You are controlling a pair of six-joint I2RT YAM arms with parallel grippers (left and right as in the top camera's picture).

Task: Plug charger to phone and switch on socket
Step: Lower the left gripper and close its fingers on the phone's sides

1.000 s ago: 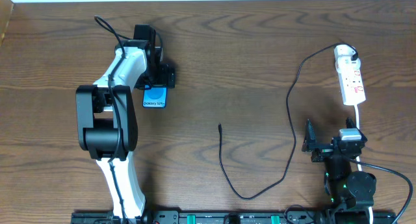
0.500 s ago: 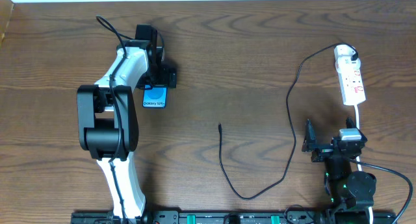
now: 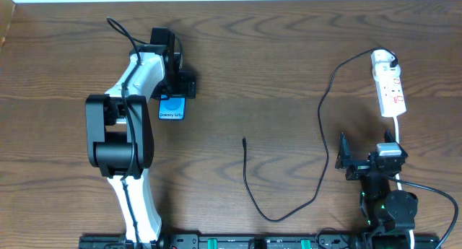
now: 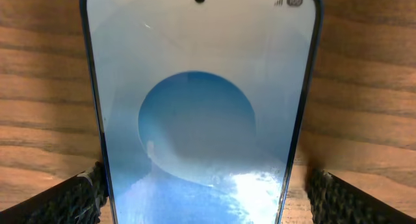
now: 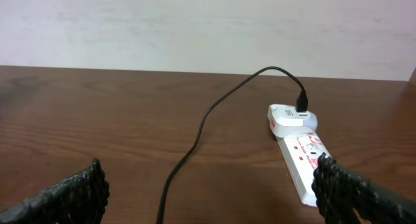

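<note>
The phone lies flat on the table at the left, its cyan-blue screen up; it fills the left wrist view. My left gripper is open and straddles the phone's middle. Its left finger is at the phone's edge and its right finger stands a little apart. The charger's black cable loops across the table, with its plug tip lying free at the centre. Its other end sits in a white adapter on the socket, also seen in the right wrist view. My right gripper is open and empty, in front of the socket.
The socket's white cord runs from the strip toward the front, beside my right arm. The table's far edge meets a white wall. The left arm's black cable arches near the far left.
The left arm has shifted very slightly over the phone. The phone, the cable and the right arm have not moved.
</note>
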